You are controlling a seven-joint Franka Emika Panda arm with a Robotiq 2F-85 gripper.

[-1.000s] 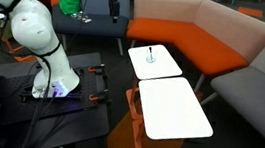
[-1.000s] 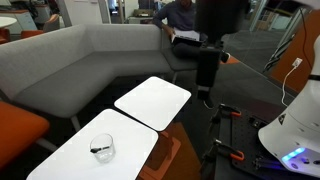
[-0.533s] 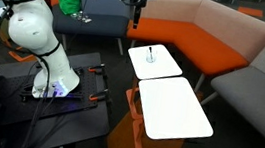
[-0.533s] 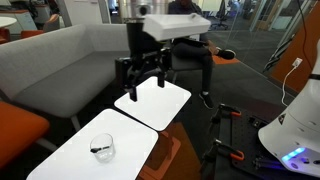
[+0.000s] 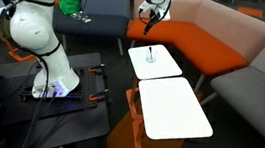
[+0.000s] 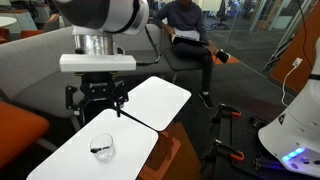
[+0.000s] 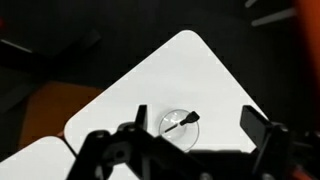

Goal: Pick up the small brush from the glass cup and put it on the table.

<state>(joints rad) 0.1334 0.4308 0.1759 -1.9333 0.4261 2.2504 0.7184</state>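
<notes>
**Exterior view, arm at the left.** The gripper [image 5: 151,13] hangs high over the seating and well apart from the glass cup [image 5: 150,58], which lies at about 6 o'clock from it. The cup stands on the table [image 5: 165,70], the smaller-looking white top. A second white top [image 5: 174,109] adjoins it at 5 o'clock. The small brush [image 5: 151,52] reads only as a thin dark line rising from the cup. The view is too coarse to show how the jaws stand.

**Exterior view, arm seen close.** The gripper [image 6: 97,104] hovers above the table [image 6: 60,165], with the glass cup [image 6: 102,145] at 6 o'clock from it, near but not touching. Its fingers are spread and nothing lies between them. The small brush [image 6: 98,149] shows as a short dark mark inside the clear glass.

**Wrist view.** The table [image 7: 195,70] fills the middle as a white rounded corner. The glass cup [image 7: 172,125] sits just above the gripper [image 7: 195,140]. The two fingers [image 7: 128,138] are wide apart and empty, so the hand is released. The small brush [image 7: 187,120] lies slantwise across the cup, with its darker end at 2 o'clock, past the rim.

**Step in hand.** This appears to be the approach, since the brush is not yet grasped. The next move calls for a descent centred on the cup. The jaws should be set across the thin stick and closed on its projecting end, clear of the glass rim. A stick this slender leaves little margin, and a small cup may tip if nudged.
</notes>
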